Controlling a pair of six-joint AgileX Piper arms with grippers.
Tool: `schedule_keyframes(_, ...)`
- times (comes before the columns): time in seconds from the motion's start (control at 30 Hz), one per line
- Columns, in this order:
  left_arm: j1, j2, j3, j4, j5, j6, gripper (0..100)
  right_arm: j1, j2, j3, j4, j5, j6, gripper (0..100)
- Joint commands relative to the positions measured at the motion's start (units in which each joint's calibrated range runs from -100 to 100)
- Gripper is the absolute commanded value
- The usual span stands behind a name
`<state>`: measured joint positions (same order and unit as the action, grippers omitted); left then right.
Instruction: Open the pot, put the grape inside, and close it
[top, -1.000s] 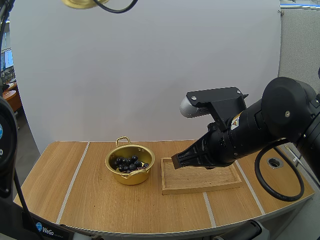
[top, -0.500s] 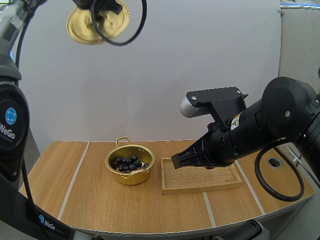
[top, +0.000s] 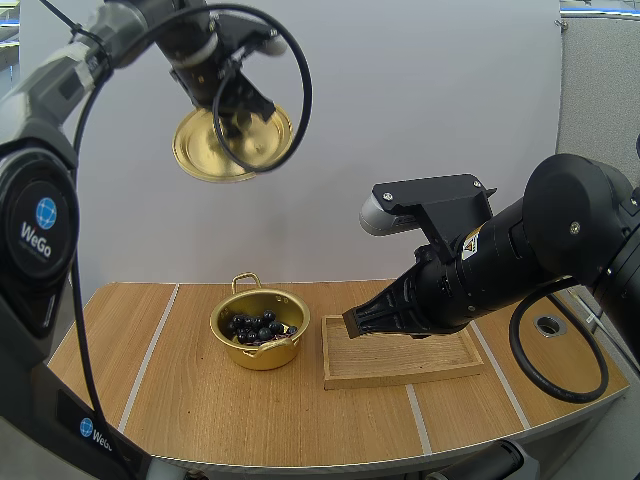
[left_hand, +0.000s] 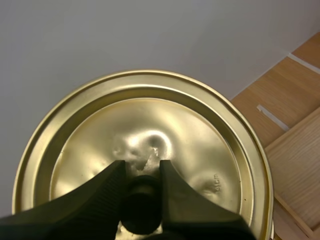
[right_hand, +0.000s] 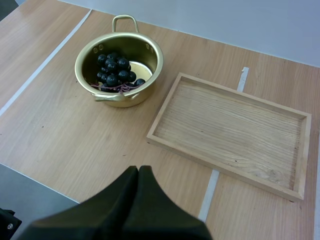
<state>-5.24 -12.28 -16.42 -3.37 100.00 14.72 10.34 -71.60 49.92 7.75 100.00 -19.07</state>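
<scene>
Two of the three steps look done: the small gold-coloured metal pot (top: 262, 356) stands open on the pale wooden desk (top: 180, 400), and the bunch of dark round grapes (right_hand: 114, 70) lies inside it. Closing is the step in hand. The round gold-coloured metal lid (top: 195, 155) hangs in the air well above the pot, at about 11 o'clock from it in the high view, tilted rather than level. My left hand (left_hand: 141, 167) pinches the lid's short dark knob (left_hand: 141, 202) between its two black fingers, the left arm reaching in from the 10 o'clock side.

The next move, as I judge it, calls for bringing the lid down toward 5 o'clock until it is centred over the rim, levelling it on the way, and seating it before the fingers let go. A tilted lid could catch one edge of the rim or nudge the light pot aside.

My right hand (top: 352, 322) is pressed together into one dark wedge, holding nothing. It hovers over the 9 o'clock end of the shallow rectangular wooden tray (right_hand: 230, 125), which sits just beside the pot at its 3 o'clock.
</scene>
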Motion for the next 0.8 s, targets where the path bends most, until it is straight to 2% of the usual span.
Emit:
schedule_keyframes(0.0, -0.15, 2.38, 6.56, -3.6, 0.0, 1.72, 0, -0.17, -0.65, 0.12, 0.2, 0.0, -0.3, 0)
schedule_keyframes(0.37, -0.15, 7.95, 17.39, -6.58, 0.0, 4.12, 0, -0.17, -0.65, 0.12, 0.2, 0.0, -0.3, 0)
schedule_keyframes(0.77, -0.15, 16.35, 26.63, -6.61, -14.53, 5.16, 0, -0.17, -0.65, 0.12, 0.2, 0.0, -0.3, 0)
